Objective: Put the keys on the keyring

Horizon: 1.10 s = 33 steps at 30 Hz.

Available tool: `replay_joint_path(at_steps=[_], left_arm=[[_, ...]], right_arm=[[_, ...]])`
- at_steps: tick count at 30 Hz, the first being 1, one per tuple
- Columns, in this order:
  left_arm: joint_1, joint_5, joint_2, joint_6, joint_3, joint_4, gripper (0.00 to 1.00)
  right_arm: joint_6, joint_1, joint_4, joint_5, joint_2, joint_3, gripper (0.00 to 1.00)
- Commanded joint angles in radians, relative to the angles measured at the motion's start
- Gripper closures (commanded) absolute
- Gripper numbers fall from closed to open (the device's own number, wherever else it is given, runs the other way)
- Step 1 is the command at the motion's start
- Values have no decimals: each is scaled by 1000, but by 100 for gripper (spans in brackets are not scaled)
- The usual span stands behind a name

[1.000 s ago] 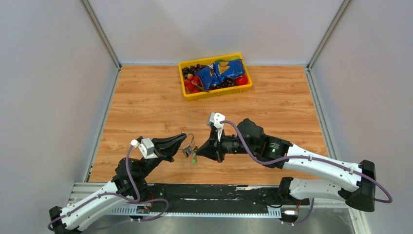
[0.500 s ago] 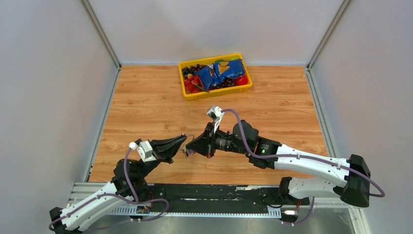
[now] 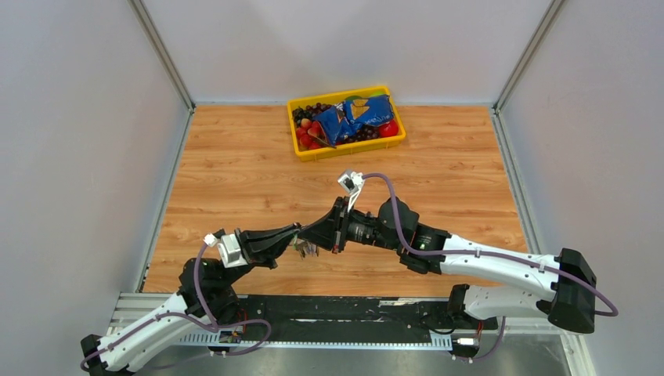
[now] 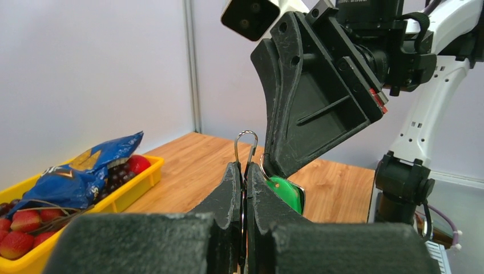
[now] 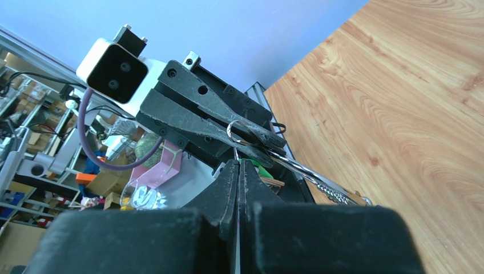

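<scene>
Threading looks unfinished; left claw (image 4: 244, 171) is clenched on the keyring (image 4: 246, 137), loop poking toward twelve o'clock; right claw (image 5: 237, 165), clenched, seemingly pinches the green-tagged key (image 4: 283, 194) beside it, above the surface (image 3: 235, 172) near six o'clock.

We are not finding any text that we can read; the print on the blue snack bag (image 4: 80, 171) is looking too blurred.
</scene>
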Motion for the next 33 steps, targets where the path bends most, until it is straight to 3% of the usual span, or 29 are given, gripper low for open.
replay_joint_path(at_steps=[1,11,33], left_arm=[[-1,51,-21,-9,-5,94,100],[-2,76,-24,-15,-8,106,100],[-1,104,-19,-21,-7,121,100]], right_arm=[[46,3,106,-18,-38,-22,100],[105,3,171,13,-82,-90,100],[198,3,273,-58,12,-80,100]])
